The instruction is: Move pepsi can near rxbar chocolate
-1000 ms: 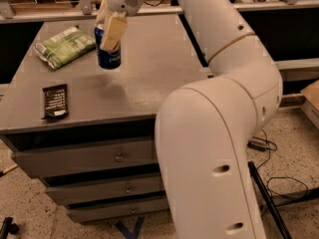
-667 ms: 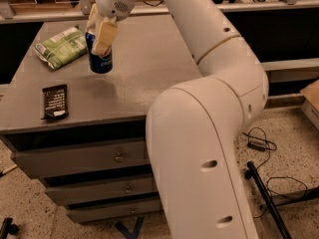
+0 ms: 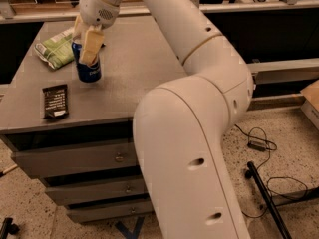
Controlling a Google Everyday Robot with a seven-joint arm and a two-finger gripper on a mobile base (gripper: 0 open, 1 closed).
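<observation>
The pepsi can (image 3: 89,69) is dark blue and stands upright over the left part of the grey cabinet top (image 3: 134,68). My gripper (image 3: 85,48) comes down from above and is shut on the pepsi can, one cream finger (image 3: 91,46) lying across its front. The rxbar chocolate (image 3: 55,101) is a flat black bar with white lettering. It lies near the cabinet's front left edge, a short way in front and left of the can.
A green crinkled bag (image 3: 56,49) lies at the back left, just behind the can. My large white arm (image 3: 199,113) crosses the right half of the view. Drawers sit below the top. Cables (image 3: 259,148) lie on the floor at right.
My gripper has carried the pepsi can leftward and toward the front, closer to the black bar. The bag and the bar have not moved.
</observation>
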